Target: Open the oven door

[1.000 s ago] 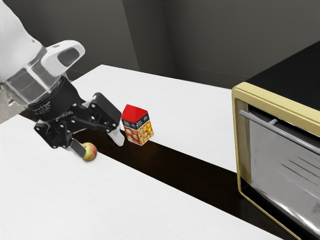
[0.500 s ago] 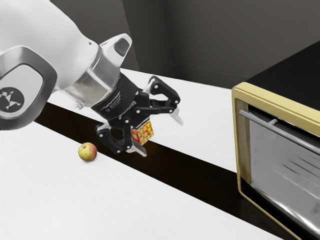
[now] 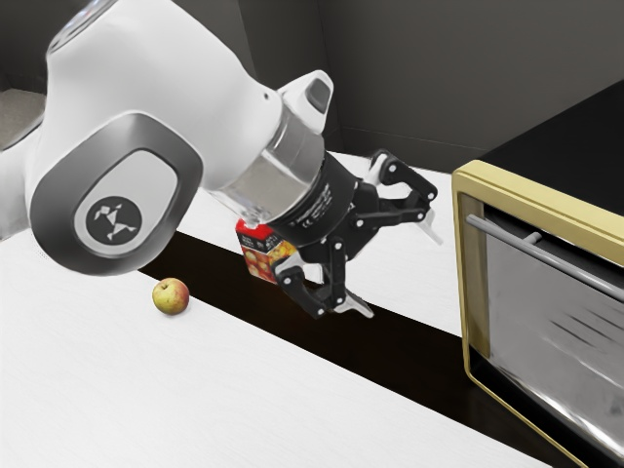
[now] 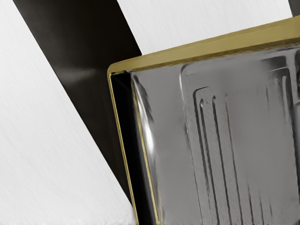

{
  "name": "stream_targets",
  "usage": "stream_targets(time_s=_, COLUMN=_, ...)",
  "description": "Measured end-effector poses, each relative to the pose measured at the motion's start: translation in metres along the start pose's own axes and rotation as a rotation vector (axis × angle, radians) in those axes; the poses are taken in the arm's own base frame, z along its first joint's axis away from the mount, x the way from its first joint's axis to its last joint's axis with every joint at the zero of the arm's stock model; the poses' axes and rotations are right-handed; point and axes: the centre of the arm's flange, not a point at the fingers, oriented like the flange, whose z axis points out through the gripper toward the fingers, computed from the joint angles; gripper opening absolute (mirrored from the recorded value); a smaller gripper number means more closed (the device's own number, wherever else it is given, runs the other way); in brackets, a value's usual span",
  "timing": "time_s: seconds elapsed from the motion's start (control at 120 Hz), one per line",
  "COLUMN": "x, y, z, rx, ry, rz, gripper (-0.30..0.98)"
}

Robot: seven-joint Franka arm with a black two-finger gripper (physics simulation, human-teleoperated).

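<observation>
One arm (image 3: 146,127) is seen entering from the upper left of the exterior view, and one round black emblem (image 3: 114,221) is carried on its grey-rimmed cover. At its end one black tool (image 3: 401,272) is held near the centre of the frame, angled toward the lower right. Its two fingers (image 3: 355,307) are spread wide, released, with nothing grasped between them.

One oven (image 3: 561,156) is placed at the exterior view's right, partly cut off by the frame's edge. One door (image 3: 546,322) is set in its yellow border (image 3: 463,253), and one long grey handle (image 3: 556,261) is mounted across the door's upper part. The handle is not touched by the tool; a gap is left between them.

One apple (image 3: 171,296) is found in the lower left part of the frame, on the white surface (image 3: 195,390), near the edge of one dark strip (image 3: 341,341) by which the surface is crossed. One red-topped carton (image 3: 258,265) is stood upright just left of the frame's centre, partly covered by the tool.

In the wrist view the door is faced by the tool, and several long grooves (image 4: 220,154) are shown on its grey face. The strip is seen beside the oven, bordered by white on its two sides.
</observation>
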Motion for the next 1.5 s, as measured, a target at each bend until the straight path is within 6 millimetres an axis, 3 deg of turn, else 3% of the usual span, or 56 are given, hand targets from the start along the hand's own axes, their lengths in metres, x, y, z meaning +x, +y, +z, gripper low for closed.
stream_targets(time_s=0.333, x=-0.015, y=0.022, z=0.012, rx=-0.019, ry=-0.003, rz=-0.040, gripper=0.69)
stream_targets(time_s=0.825, x=0.003, y=0.046, z=0.043, rx=-0.005, ry=0.014, rz=-0.086, gripper=0.69)
stream_targets(time_s=1.225, x=0.011, y=0.051, z=0.055, rx=0.005, ry=0.020, rz=-0.081, gripper=0.69)
stream_targets(time_s=1.5, x=0.017, y=0.047, z=0.074, rx=0.036, ry=0.015, rz=-0.087, gripper=0.68)
